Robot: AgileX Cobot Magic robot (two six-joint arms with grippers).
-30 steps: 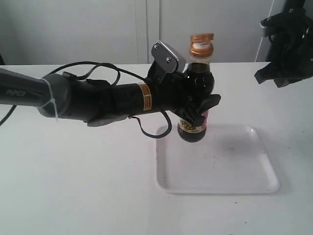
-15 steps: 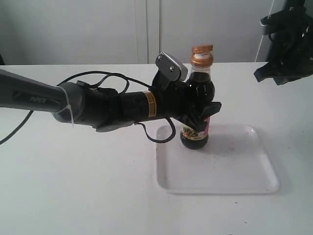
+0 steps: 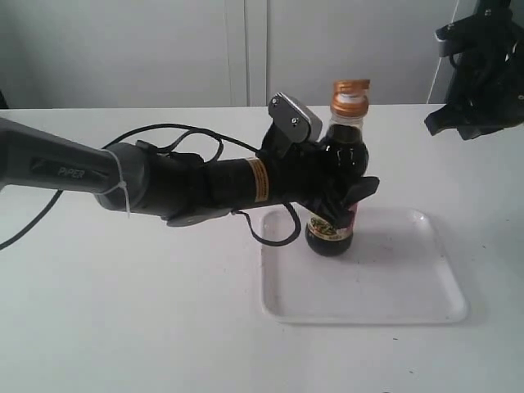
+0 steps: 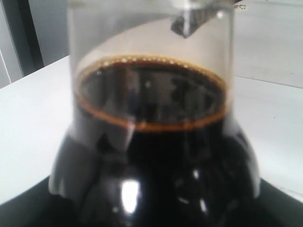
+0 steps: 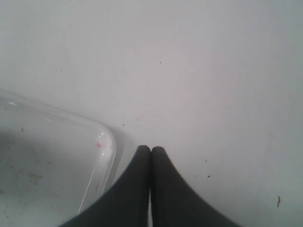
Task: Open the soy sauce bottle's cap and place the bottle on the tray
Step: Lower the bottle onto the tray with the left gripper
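White tray (image 3: pixel 393 282), soy sauce bottle (image 3: pixel 332 233) near one corner

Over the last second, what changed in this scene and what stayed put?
The left gripper, holding the soy sauce bottle, carried it down and to the right in the exterior view, further over the tray. Whether its base touches the tray is unclear. Nothing was gripped or released. The tray and the shut right gripper stayed where they were.
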